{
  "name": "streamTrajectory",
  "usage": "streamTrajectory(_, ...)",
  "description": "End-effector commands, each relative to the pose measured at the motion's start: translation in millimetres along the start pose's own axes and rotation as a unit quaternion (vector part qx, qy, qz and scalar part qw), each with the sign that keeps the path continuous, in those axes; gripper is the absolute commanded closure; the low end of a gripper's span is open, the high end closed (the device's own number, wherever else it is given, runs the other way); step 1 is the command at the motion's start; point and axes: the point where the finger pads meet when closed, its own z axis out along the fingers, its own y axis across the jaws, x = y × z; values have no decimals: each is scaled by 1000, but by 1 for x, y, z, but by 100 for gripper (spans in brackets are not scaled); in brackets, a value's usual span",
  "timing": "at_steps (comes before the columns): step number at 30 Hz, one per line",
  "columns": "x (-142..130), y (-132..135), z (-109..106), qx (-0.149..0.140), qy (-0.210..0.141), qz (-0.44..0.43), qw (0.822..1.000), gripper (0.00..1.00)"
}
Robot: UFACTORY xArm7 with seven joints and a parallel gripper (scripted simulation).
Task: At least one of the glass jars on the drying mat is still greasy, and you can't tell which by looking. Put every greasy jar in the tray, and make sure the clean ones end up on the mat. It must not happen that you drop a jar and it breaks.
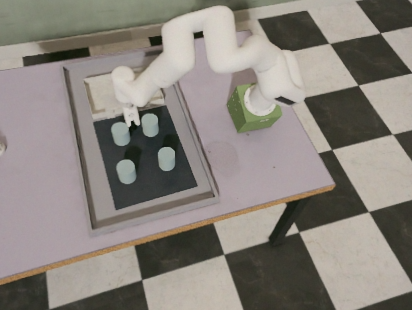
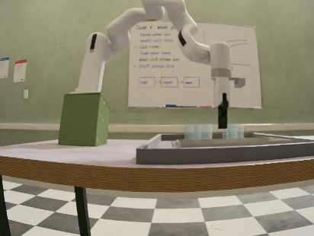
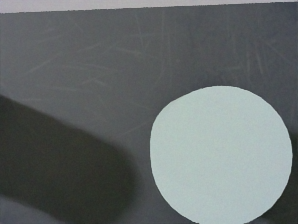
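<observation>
Four pale blue-green jars stand on the dark mat: two at its tray end, a left one and a right one, and two further from the tray, a left one and a right one. They look alike; no grease shows. The wrist view shows one round jar top at right. The cream tray adjoins the mat and has no jar visible in it; the arm hides part of it. My gripper is shut and empty, pointing down near the two tray-end jars, its tips around jar-top height.
A low-walled grey surround encloses the mat and tray on the lilac table. The green arm base stands outside it. A small white object is cut off at the top view's left edge.
</observation>
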Motion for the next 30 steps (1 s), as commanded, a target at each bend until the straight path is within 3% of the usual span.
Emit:
streamTrajectory(1, 3, 1, -3, -1, 3, 0, 1000, 100)
streamTrajectory(30, 6, 1, -6, -1, 3, 0, 1000, 100)
